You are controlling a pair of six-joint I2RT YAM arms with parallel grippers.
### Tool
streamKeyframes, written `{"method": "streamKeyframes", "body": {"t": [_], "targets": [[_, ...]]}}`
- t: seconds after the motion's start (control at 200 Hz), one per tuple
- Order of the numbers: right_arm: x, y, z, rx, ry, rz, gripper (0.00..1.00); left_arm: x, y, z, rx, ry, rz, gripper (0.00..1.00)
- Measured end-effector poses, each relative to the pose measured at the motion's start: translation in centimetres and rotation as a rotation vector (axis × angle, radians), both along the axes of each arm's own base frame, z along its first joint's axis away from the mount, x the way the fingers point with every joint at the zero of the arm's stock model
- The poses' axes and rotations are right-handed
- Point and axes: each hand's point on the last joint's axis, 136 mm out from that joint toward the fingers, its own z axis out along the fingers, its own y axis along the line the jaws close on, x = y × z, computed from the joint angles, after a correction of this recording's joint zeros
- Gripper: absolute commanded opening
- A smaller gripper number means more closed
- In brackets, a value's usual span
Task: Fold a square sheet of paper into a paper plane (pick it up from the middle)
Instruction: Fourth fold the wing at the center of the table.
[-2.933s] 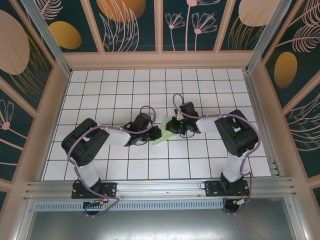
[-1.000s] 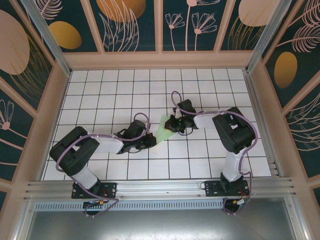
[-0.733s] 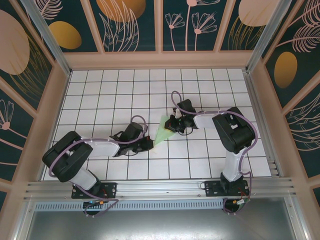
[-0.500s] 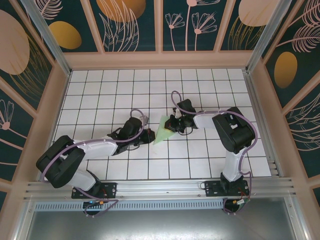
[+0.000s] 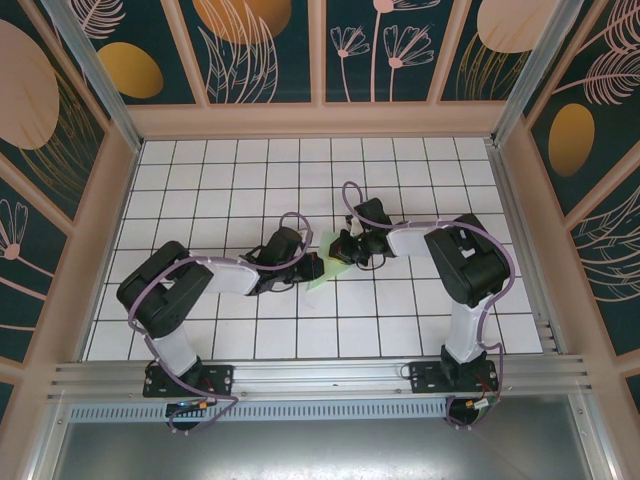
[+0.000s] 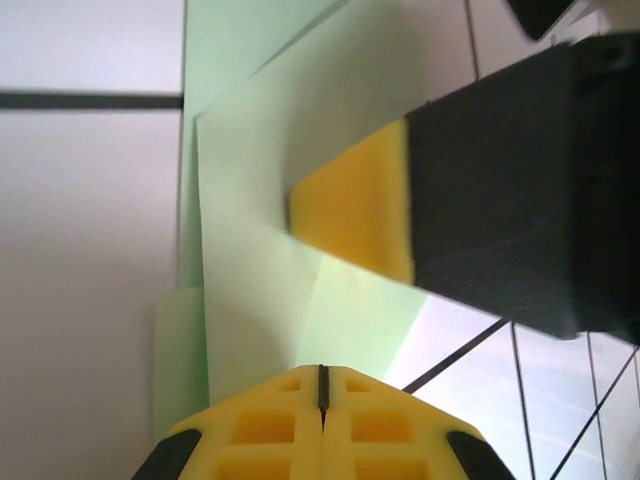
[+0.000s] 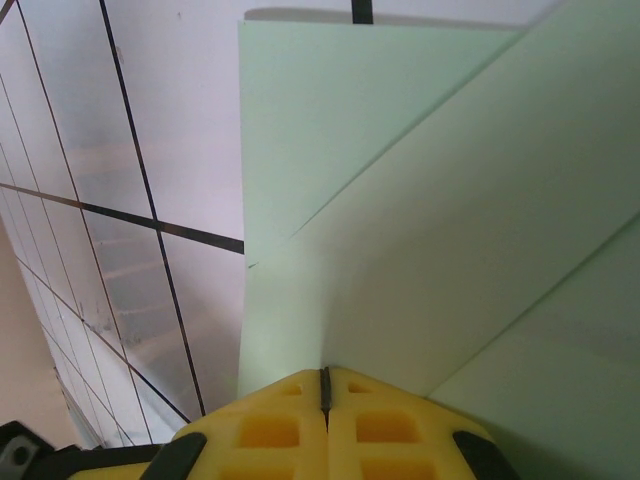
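The square sheet of paper (image 5: 321, 274) is pale mint green, folded into layered flaps, and lies flat on the tiled table between my two grippers. My left gripper (image 5: 311, 268) is shut, its yellow tips (image 6: 322, 385) resting on the paper's (image 6: 255, 250) left edge. My right gripper (image 5: 337, 250) is shut too, and its tips (image 7: 325, 378) press down on the paper (image 7: 430, 200) from the opposite side. In the left wrist view, one right fingertip (image 6: 355, 215) sits on a folded flap. A diagonal crease crosses the sheet in the right wrist view.
The white gridded table (image 5: 230, 180) is bounded by a raised pinkish wall (image 5: 320, 120) at the back and sides. A metal rail (image 5: 320, 375) with both arm bases runs along the near edge.
The left arm swung its elbow low and out to the left, then came back in. Its gripper slid right onto the paper, which now shows less. The right arm stayed put.
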Motion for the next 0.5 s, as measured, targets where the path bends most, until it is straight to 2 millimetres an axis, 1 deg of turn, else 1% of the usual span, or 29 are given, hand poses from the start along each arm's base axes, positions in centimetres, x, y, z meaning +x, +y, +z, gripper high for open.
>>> {"method": "streamKeyframes", "body": {"t": [0.07,0.285,0.495], "targets": [[0.0,0.0,0.0,0.000,0.000,0.000,0.00,-0.4,0.0,-0.8,0.010,0.024,-0.009,0.00],[0.1,-0.1,0.0,-0.002,0.002,-0.003,0.00,-0.7,0.2,-1.0,0.007,0.028,-0.013,0.00],[0.1,-0.2,0.0,-0.003,0.004,-0.005,0.00,-2.7,1.6,-1.0,0.015,0.038,-0.022,0.00]]}}
